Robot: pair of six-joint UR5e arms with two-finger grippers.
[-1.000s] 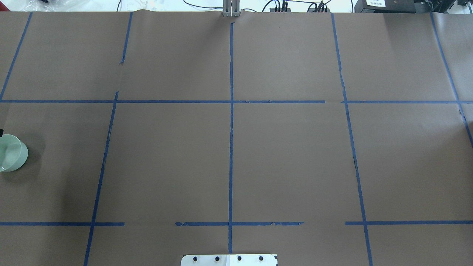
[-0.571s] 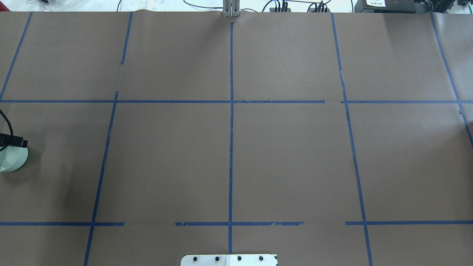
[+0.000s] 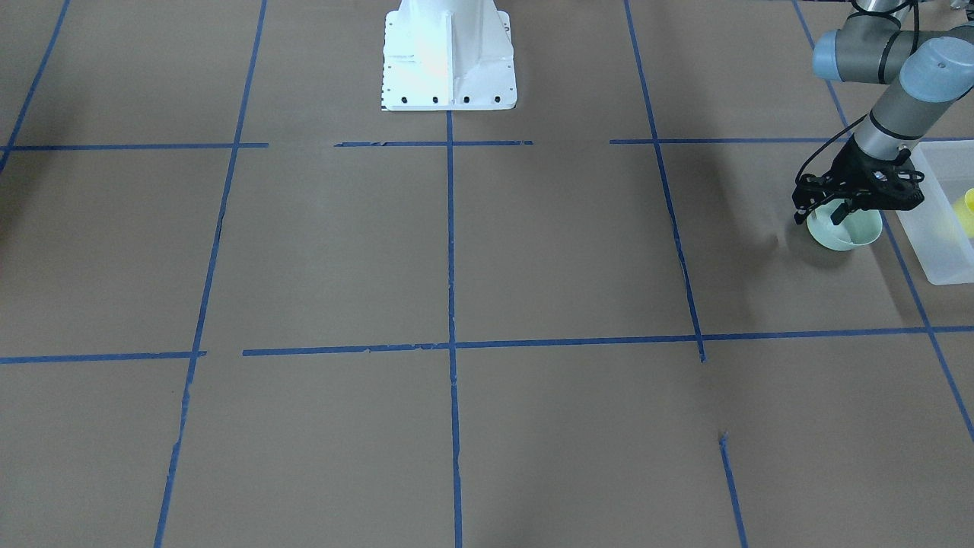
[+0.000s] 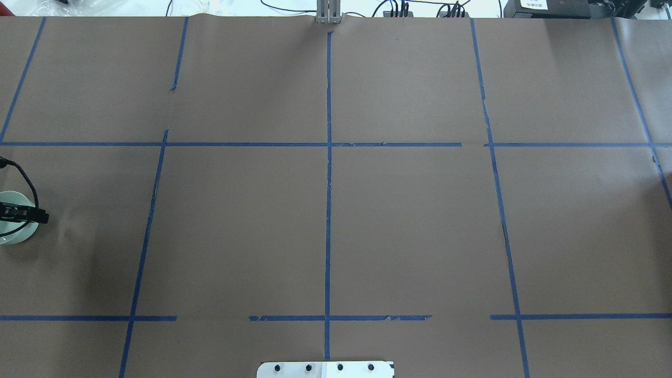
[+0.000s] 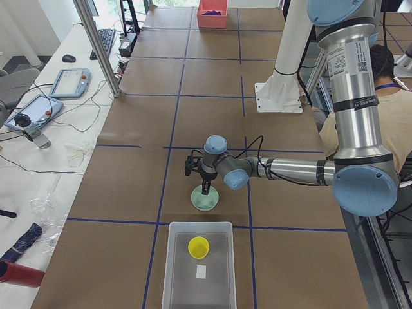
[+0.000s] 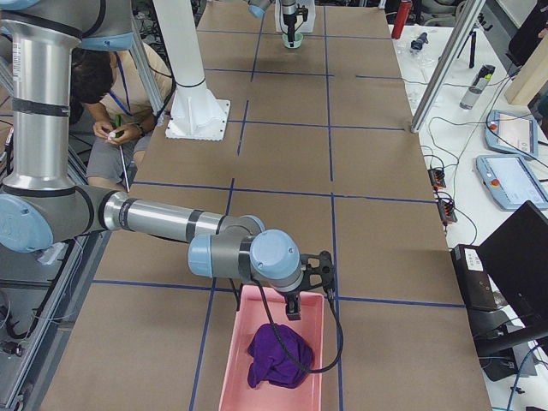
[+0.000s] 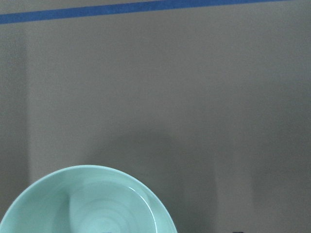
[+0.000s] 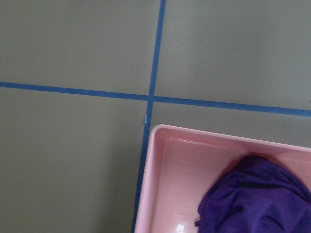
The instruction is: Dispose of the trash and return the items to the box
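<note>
Blue tape [image 4: 328,210] grids the brown table [image 4: 420,236]; seemingly a tablet [image 5: 67,82] lies nearby.

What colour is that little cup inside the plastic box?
The cup is bright yellow, clearest in the exterior left view.

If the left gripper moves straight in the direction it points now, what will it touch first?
The left gripper points straight down, jaws open, above the mint-green bowl. It would probably meet the bowl's rim first, with one finger going inside and one outside, but the exact depth is unclear.
</note>
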